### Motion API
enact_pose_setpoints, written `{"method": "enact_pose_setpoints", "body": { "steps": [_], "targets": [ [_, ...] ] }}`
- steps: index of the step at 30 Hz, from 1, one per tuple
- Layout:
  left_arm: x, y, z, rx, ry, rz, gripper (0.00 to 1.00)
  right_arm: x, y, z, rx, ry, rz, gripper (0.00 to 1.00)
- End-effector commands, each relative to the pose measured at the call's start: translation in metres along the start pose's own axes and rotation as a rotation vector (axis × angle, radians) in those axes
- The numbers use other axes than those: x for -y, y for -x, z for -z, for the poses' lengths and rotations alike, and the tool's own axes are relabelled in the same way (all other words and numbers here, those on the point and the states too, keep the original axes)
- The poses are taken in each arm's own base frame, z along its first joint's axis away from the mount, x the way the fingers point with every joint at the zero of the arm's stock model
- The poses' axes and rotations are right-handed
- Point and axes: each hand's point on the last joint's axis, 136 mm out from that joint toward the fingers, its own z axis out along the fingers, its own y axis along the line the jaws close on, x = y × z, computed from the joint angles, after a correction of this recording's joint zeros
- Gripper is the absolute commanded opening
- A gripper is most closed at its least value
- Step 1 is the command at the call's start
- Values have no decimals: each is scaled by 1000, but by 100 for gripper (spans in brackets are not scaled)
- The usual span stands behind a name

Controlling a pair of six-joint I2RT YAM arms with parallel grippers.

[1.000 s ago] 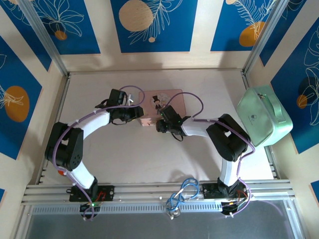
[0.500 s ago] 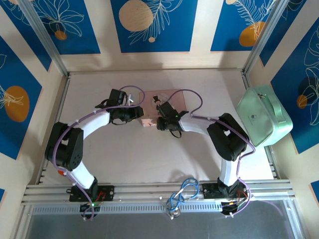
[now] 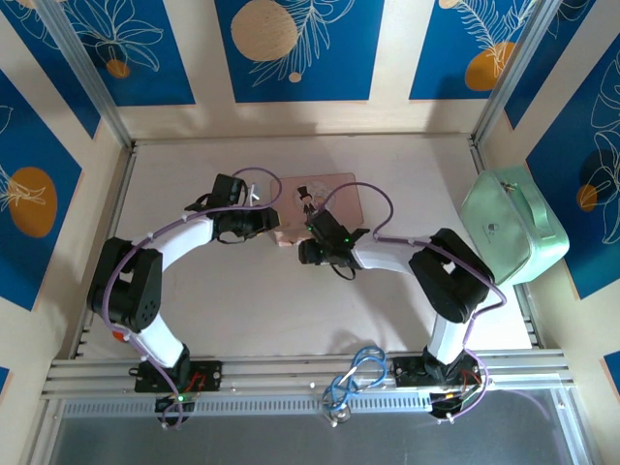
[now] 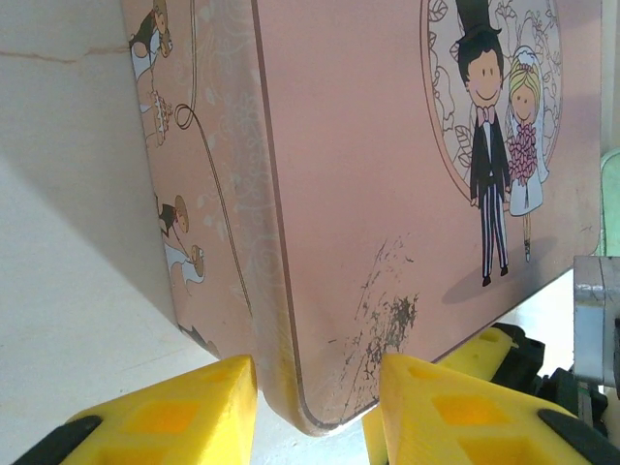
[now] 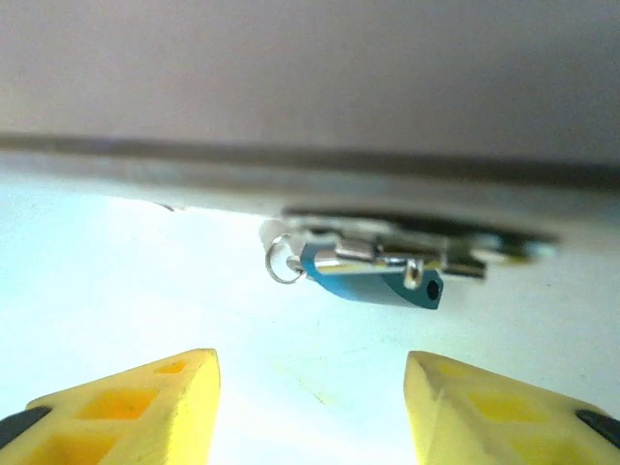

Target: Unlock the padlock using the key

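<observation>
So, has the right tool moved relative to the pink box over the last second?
Yes: the right tool has pulled back from the pink box toward the robot bases, uncovering its illustration.

We show the pale tabletop (image 3: 242, 300) bearing a pink tin box (image 3: 339, 190), one corner between the fingers of the left tool (image 4: 318, 373), just ahead of the right tool (image 5: 310, 366); a mint-green case (image 3: 509, 228) sits well apart.

You're looking at a teal-blue padlock (image 5: 373, 283) with a silvery ring (image 5: 284, 262), a pink tin box (image 4: 368, 145) printed with a cartoon bride and groom, yellow fingers (image 5: 126, 402), a mint-green case (image 3: 511, 228), a cream worktop (image 3: 242, 291), and blue wall panels (image 3: 349, 77) with white leaves and orange discs.
</observation>
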Motion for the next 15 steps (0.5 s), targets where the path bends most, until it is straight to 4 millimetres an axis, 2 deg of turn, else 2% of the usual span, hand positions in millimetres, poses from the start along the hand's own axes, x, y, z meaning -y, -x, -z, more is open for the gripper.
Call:
{"method": "enact_pose_setpoints", "body": {
  "steps": [1,6,15],
  "targets": [
    [-3,3,-1,-6,-13,11,38,-12,24,5,77,165,49,54],
    [-4,2,-1,-11,-12,11,38,-8,24,5,66,231,118,54],
    [-5,2,-1,-14,-2,11,38,-3,23,-11,39,224,124,52]
  ]
}}
